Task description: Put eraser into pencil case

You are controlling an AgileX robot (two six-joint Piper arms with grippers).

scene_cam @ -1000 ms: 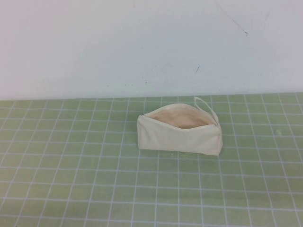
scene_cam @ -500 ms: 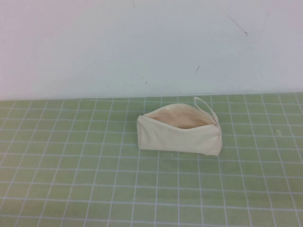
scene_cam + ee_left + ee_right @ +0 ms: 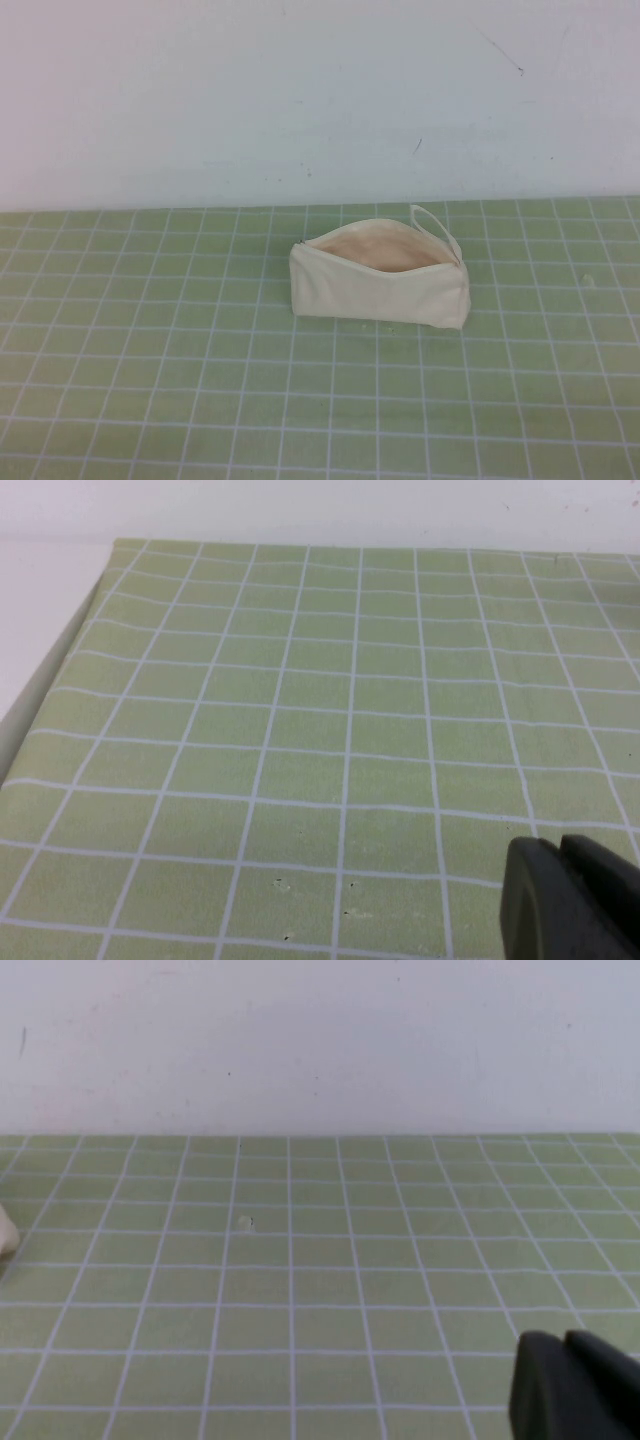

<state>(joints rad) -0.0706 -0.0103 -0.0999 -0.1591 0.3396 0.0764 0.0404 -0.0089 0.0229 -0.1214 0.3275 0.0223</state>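
High view shows the case (image 3: 380, 283) unzipped, mouth up to take a drop, well ahead of both my pincers. Left pincer (image 3: 572, 900) and right pincer (image 3: 575, 1385) hang pressed together above bare bench (image 3: 300, 700). No eraser visible anywhere.

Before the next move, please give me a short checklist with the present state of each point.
1. Pencil case zipper open, lining showing: ok.
2. Pencil case resting on the green mat: ok.
3. Eraser located: not ok, no view shows it.
4. Left tool above bare mat, away from the case: ok.
5. Right tool above bare mat: ok.
6. Either tool holding something: cannot tell.
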